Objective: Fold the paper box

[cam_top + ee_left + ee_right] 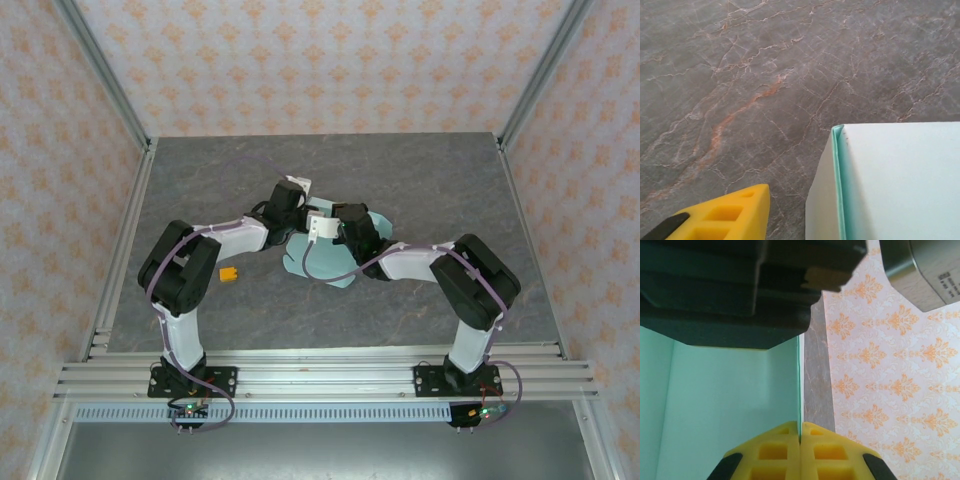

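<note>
Both arms are reaching in from the near edge with elbows bent outward, and their wrists are meeting over mid-tabletop. The left arm [180, 270] is angling in toward the right, the right arm [480, 280] toward the left.

The paper box [335, 272] is lying mid-tabletop under both wrists, with rounded flaps sticking out on the near and right sides. It's thin matte card in pale mint. The left wrist view is showing one wall standing up with a doubled fold along its edge.

The right tool [800, 427] is clenched. Its yellow ribbed pads are pressing together, with the edge of a card wall running straight into the seam, so it's pinching the paper box.

The left tool [287, 205] is at least partly open, but I can't tell whether its fingers are moving. One yellow finger [725, 215] is sitting just beside the raised wall, not touching it, and the card is hiding the other.

The tabletop [740, 75] is a grey stone-look sheet with pale and rust-coloured veins. A small orange piece [229, 273] is lying left of the box, apart from it.
</note>
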`<state>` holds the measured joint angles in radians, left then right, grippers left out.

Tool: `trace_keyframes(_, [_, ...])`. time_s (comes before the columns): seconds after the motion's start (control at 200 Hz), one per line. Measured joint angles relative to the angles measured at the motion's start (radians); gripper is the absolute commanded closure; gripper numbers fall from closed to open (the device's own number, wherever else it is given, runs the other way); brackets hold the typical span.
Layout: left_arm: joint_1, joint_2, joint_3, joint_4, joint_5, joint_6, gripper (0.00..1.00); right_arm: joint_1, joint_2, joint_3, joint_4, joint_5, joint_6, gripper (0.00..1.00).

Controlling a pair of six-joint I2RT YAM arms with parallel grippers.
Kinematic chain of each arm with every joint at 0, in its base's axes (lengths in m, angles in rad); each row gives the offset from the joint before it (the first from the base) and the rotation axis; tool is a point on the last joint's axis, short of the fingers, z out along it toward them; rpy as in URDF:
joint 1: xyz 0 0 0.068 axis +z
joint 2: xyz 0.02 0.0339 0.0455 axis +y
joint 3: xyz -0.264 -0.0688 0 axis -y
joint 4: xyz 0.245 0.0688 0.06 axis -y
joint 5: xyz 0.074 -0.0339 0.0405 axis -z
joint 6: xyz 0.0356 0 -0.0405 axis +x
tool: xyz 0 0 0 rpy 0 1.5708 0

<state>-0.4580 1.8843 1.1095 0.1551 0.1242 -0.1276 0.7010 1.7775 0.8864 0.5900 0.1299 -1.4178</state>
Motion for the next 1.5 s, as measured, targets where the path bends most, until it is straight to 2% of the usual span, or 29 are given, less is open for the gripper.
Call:
trace_keyframes(0.075, [0.001, 0.000, 0.000, 0.003, 0.023, 0.007, 0.77, 0.000, 0.000, 0.003, -0.005, -0.002, 0.000, 1.00])
trace_keyframes(0.145, [0.001, 0.000, 0.000, 0.004, 0.032, 0.016, 0.78, 0.001, 0.000, 0.008, -0.010, -0.003, 0.000, 1.00])
trace_keyframes(0.41, [0.016, -0.008, -0.031, 0.033, 0.032, 0.016, 0.54, 0.001, 0.000, 0.016, -0.026, -0.001, 0.000, 1.00])
trace_keyframes(0.54, [0.028, -0.037, -0.081, 0.060, 0.048, 0.016, 0.50, 0.002, 0.000, 0.017, -0.030, -0.004, 0.000, 1.00])
trace_keyframes(0.706, [0.039, -0.047, -0.105, 0.077, 0.079, 0.017, 0.49, 0.003, 0.000, 0.017, -0.033, -0.002, 0.000, 1.00])
trace_keyframes(0.981, [0.041, -0.047, -0.105, 0.082, 0.131, 0.024, 0.70, 0.003, 0.000, 0.018, -0.034, 0.000, 0.000, 1.00])
trace_keyframes(1.101, [0.041, -0.047, -0.102, 0.089, 0.143, 0.029, 0.75, 0.003, 0.000, 0.031, -0.044, 0.000, 0.001, 1.00])
trace_keyframes(1.501, [0.021, -0.047, -0.080, 0.076, 0.092, 0.031, 0.96, 0.003, 0.000, 0.050, -0.053, 0.009, 0.012, 0.98])
